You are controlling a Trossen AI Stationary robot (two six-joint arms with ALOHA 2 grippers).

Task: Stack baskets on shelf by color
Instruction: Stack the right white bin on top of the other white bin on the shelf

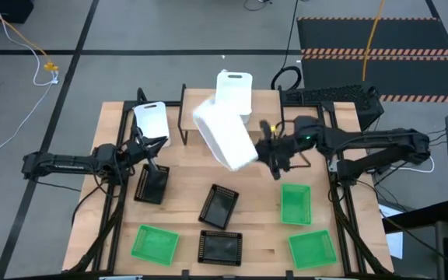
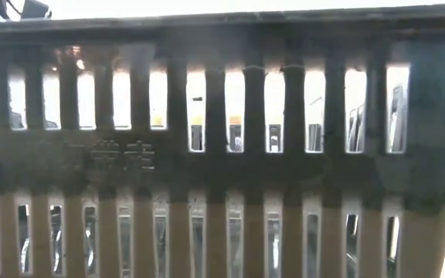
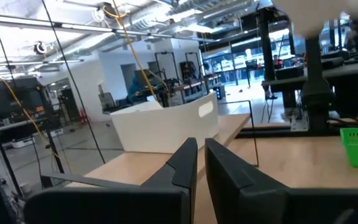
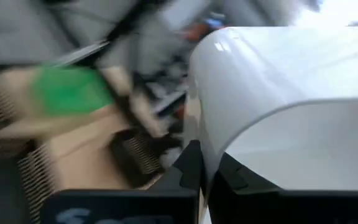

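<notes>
Aloft — smooth white basket (image 1: 224,134) in right hand (image 1: 269,155).

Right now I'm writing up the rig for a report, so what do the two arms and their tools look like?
Both arms are dark, slim and jointed, with black cables trailing along them. The left tool and right tool each end in two flat, matte black fingers with angular, wedge-shaped tips. A small green light glows on the right arm near its wrist. No lettering is legible on either.
</notes>
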